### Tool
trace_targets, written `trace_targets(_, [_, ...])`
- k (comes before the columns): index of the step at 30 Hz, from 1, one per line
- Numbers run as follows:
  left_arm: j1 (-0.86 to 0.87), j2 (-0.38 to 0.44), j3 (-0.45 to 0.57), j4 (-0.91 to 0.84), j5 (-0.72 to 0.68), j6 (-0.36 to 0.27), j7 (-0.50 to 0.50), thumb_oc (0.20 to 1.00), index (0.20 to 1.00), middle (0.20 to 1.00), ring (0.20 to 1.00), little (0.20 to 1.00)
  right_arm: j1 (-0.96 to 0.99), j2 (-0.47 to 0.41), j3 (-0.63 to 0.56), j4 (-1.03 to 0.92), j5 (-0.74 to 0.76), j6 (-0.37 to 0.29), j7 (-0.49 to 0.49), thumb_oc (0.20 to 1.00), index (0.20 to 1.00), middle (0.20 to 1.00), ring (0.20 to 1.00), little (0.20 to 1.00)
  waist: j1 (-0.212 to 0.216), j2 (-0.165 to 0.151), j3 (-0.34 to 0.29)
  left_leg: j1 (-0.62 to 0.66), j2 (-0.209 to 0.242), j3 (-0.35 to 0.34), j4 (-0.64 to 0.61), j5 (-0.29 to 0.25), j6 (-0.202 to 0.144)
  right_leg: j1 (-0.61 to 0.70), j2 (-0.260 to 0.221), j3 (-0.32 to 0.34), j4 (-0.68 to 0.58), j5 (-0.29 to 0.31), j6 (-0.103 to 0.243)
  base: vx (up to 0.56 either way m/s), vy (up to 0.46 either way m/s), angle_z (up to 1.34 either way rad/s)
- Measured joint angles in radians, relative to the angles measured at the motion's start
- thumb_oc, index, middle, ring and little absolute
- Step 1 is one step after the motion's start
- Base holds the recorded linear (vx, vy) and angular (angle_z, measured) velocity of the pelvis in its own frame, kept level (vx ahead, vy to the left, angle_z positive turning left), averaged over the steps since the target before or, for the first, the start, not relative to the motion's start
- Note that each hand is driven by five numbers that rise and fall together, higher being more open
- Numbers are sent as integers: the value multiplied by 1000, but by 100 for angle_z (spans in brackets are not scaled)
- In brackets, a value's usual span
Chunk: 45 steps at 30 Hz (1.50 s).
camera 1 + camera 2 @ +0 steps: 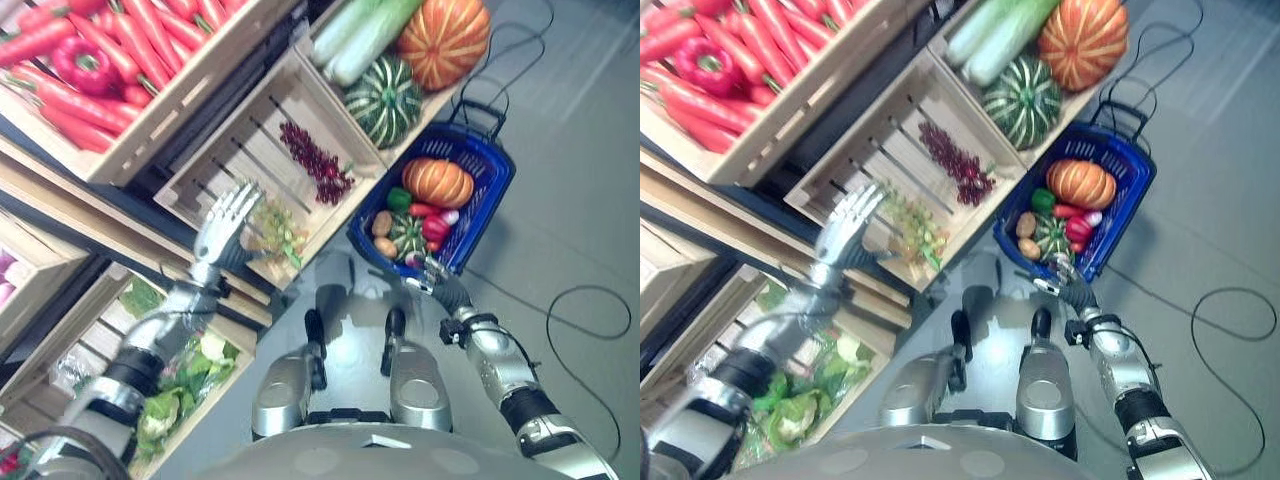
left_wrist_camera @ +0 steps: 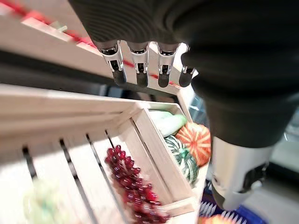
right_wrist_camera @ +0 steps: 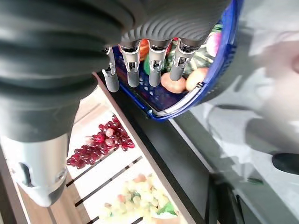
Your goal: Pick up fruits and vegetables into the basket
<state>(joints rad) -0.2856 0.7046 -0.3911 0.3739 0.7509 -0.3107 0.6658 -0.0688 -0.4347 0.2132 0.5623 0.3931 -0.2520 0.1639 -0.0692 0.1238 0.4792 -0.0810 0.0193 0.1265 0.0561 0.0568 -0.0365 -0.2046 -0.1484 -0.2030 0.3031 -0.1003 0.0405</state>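
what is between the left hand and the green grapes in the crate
Nothing visible. The left hand, fingers straight, hovers over the slatted crate right beside the green grapes. The red grapes lie further along the crate, off that path.

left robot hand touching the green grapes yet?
Apart. In the left eye view the left robot hand, fingers straight, sits beside the green grapes with bare crate slats between. The left wrist view shows its fingers holding nothing.

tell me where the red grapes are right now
The red grapes lie in the slatted wooden crate in the eye views' middle, beside the green grapes, left of the blue basket.
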Motion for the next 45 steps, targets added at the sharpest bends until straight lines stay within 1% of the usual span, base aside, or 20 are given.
trace_targets(1, [-18,24,-21,-9,4,26,4,1000,1000,1000,1000,1000,-1,-7,2,-12,0,0,-7,1000,1000,1000,1000,1000,-3,-2,9,-17,-4,6,14,0,1,-26,-7,9,27,-7,-2,-43,49,-13])
trace_targets(2, [-59,84,-43,-20,38,57,4,1000,1000,1000,1000,1000,-10,-27,0,-43,1,-3,-16,1000,1000,1000,1000,1000,-10,-1,30,-60,-16,15,39,-3,4,-92,-22,30,86,-28,-3,-34,55,-14])
trace_targets(4, [-125,139,-60,-25,69,122,-5,1000,1000,1000,1000,1000,-35,-64,-4,-72,12,-4,-33,1000,1000,1000,1000,1000,-32,8,68,-118,-22,31,73,-3,7,-167,-33,52,145,-32,-9,-29,79,-18])
trace_targets(7, [-217,199,-125,-29,78,194,-35,1000,1000,1000,1000,1000,-40,-94,-4,-111,41,-8,-49,1000,1000,1000,1000,1000,-56,8,68,-195,-22,52,109,-5,6,-266,-35,82,194,-39,-18,-2,77,-18])
trace_targets(8, [-240,210,-137,-29,82,210,-45,1000,1000,1000,1000,1000,-44,-100,-6,-122,52,-11,-52,1000,1000,1000,1000,1000,-61,8,68,-214,-22,58,120,-6,5,-290,-35,89,208,-40,-19,-13,43,-19])
trace_targets(10, [-328,216,-174,-25,106,267,-76,1000,1000,1000,1000,1000,-58,-115,-22,-152,83,-14,-57,1000,1000,1000,1000,1000,-83,9,68,-292,-20,70,160,-10,1,-382,-35,114,253,-43,-27,4,48,-18])
trace_targets(12, [-373,216,-210,-21,118,285,-97,1000,1000,1000,1000,1000,-58,-127,-22,-174,100,-21,-66,1000,1000,1000,1000,1000,-96,9,68,-330,-19,72,190,-18,-2,-423,-36,120,280,-49,-36,19,48,-8])
trace_targets(13, [-392,216,-227,-19,132,307,-110,1000,1000,1000,1000,1000,-59,-136,-23,-191,105,-34,-71,1000,1000,1000,1000,1000,-100,9,68,-355,-17,81,205,-23,-3,-454,-35,131,294,-51,-39,29,63,-17])
trace_targets(15, [-416,216,-250,2,152,345,-134,1000,1000,1000,1000,1000,-60,-151,-42,-246,124,-54,-75,1000,1000,1000,1000,1000,-106,10,67,-432,-9,108,271,-48,-4,-540,-30,163,344,-57,-47,28,51,-27])
trace_targets(18, [-429,195,-260,66,153,396,-153,1000,1000,1000,1000,1000,-70,-157,-60,-271,146,-75,-90,1000,1000,1000,1000,1000,-125,10,67,-506,-1,116,335,-67,-6,-615,-29,178,393,-58,-57,19,39,-11])
trace_targets(22, [-425,147,-262,163,158,496,-153,1000,1000,1000,1000,1000,-77,-174,-85,-318,176,-102,-92,1000,1000,1000,1000,1000,-125,12,66,-581,13,127,418,-100,-9,-692,-16,209,443,-70,-59,63,46,-12])
trace_targets(25, [-424,101,-267,246,165,548,-153,1000,1000,1000,1000,1000,-85,-179,-91,-357,178,-113,-91,1000,1000,1000,1000,1000,-130,12,66,-615,17,133,450,-112,-12,-735,-11,228,468,-71,-60,50,53,-12])
trace_targets(27, [-425,76,-268,293,164,573,-165,1000,1000,1000,1000,1000,-94,-179,-95,-384,185,-119,-88,1000,1000,1000,1000,1000,-136,12,66,-646,18,141,462,-115,-14,-772,-12,240,483,-70,-60,17,40,-8])
trace_targets(30, [-419,41,-269,330,164,609,-218,1000,1000,1000,1000,1000,-104,-179,-102,-392,186,-119,-84,1000,1000,1000,1000,1000,-142,12,66,-687,21,142,474,-116,-14,-819,-5,251,493,-69,-63,4,38,-9])
trace_targets(33, [-422,10,-269,362,163,652,-267,1000,1000,1000,1000,1000,-110,-179,-103,-406,186,-119,-73,1000,1000,1000,1000,1000,-142,12,66,-713,31,143,484,-120,-18,-842,5,251,494,-67,-65,3,6,-7])
trace_targets(34, [-422,10,-269,362,163,652,-267,1000,1000,1000,1000,1000,-110,-179,-103,-406,186,-119,-73,1000,1000,1000,1000,1000,-142,12,66,-713,31,143,484,-120,-18,-842,5,251,494,-67,-65,5,-4,-4])
trace_targets(35, [-420,-5,-269,374,163,674,-282,1000,1000,1000,1000,1000,-128,-180,-103,-408,185,-120,-72,1000,1000,1000,1000,1000,-140,12,66,-728,34,140,494,-125,-22,-857,7,251,503,-69,-69,0,0,0])
trace_targets(38, [-424,-26,-269,407,164,706,-270,1000,1000,1000,1000,1000,-179,-188,-103,-425,184,-121,-88,1000,1000,1000,1000,1000,-135,12,66,-760,35,137,518,-132,-22,-888,6,255,520,-71,-72,4,13,1])
trace_targets(42, [-432,-26,-268,423,172,745,-218,1000,1000,1000,1000,1000,-185,-213,-111,-433,184,-123,-106,1000,1000,1000,1000,1000,-127,12,66,-779,35,136,534,-138,-18,-902,5,260,525,-71,-72,0,0,0])
trace_targets(45, [-460,-21,-268,436,172,761,-203,1000,1000,1000,1000,1000,-186,-223,-119,-449,184,-129,-115,1000,1000,1000,1000,1000,-127,12,66,-817,34,136,554,-141,-14,-938,3,264,538,-70,-71,0,0,0])
